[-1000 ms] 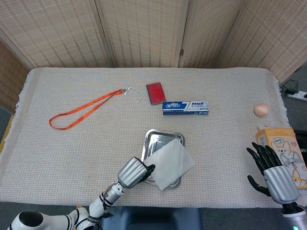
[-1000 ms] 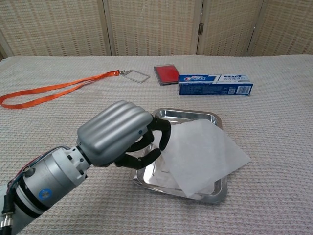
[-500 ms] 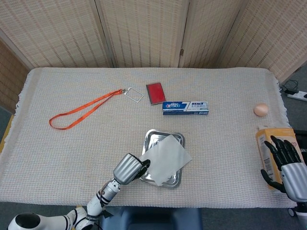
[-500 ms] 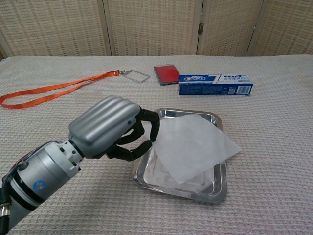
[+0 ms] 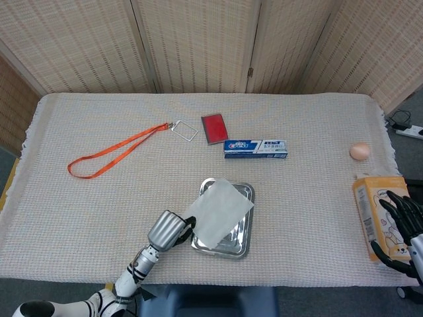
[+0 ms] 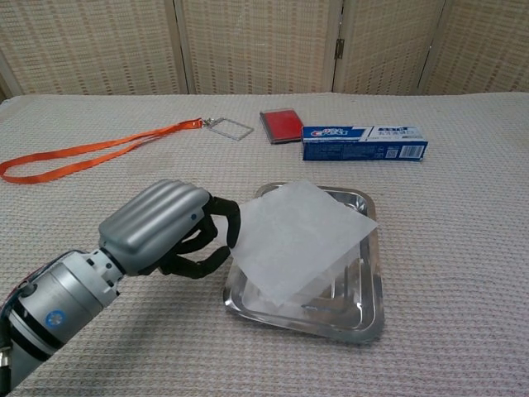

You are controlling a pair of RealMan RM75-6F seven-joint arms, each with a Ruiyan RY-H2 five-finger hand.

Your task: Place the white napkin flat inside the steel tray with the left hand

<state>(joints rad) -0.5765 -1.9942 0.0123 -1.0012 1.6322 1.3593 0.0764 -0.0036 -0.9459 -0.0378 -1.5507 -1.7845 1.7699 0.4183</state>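
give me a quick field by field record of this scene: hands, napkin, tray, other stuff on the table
left hand: left hand holds the napkin by its left edge, beside the tray's left rim
right hand: right hand at the table's right edge, fingers apart, holding nothing, over a yellow carton
napkin: white napkin over the tray, tilted, not yet lying flat
tray: steel tray on the cloth, near the front edge
other items: orange lanyard, red card, blue toothpaste box, egg

A square white napkin [image 6: 291, 236] is being held tilted over the shiny rectangular steel tray [image 6: 364, 304], its left edge overhanging the tray's rim.
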